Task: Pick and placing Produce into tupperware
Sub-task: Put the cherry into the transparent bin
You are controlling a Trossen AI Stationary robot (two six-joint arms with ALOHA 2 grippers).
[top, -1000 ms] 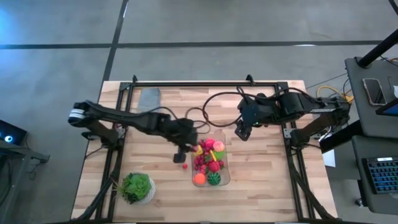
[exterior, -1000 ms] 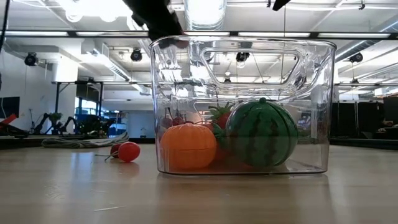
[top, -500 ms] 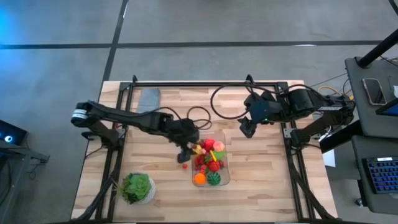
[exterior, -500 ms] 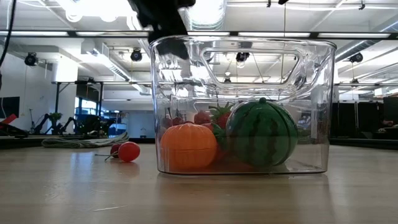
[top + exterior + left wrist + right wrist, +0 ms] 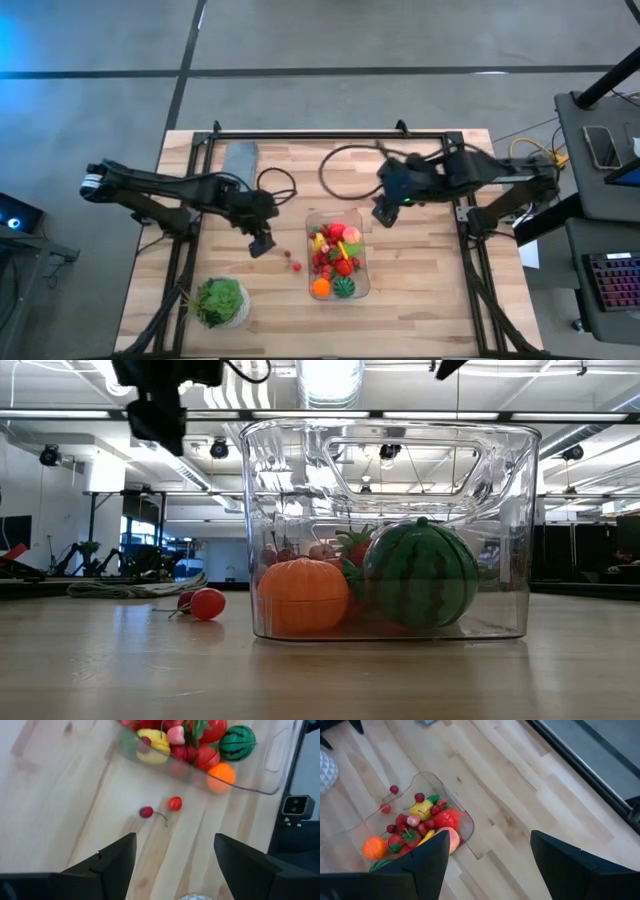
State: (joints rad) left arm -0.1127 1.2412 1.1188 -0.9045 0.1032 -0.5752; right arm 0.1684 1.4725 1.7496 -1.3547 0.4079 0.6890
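The clear tupperware [image 5: 362, 225] stands at the table's middle with produce in it: an orange [image 5: 302, 595], a striped green ball [image 5: 420, 575], and red, yellow and pink pieces [image 5: 170, 740]. Two small red berries [image 5: 175, 803] lie on the wood just left of the tupperware [image 5: 400, 460]. My left gripper [image 5: 260, 245] hangs open above the table left of the berries, nothing between its fingers [image 5: 172, 870]. My right gripper [image 5: 382, 215] hovers open above the tupperware's far right corner, and its wrist view [image 5: 487, 865] looks down on the tupperware [image 5: 465, 827].
A green plant in a white pot [image 5: 220, 300] stands at the near left. A grey-blue folded cloth [image 5: 240, 157] lies at the far left. A black cable loop [image 5: 345, 170] rests on the far middle. Black frame rails [image 5: 330, 133] border the table.
My left gripper has drawn back from above the tupperware's far left corner toward the table's left edge, rolling its wrist as it went. In the low view a small pinkish-red piece now lies among the produce behind the orange. The two berries on the table have stayed put.
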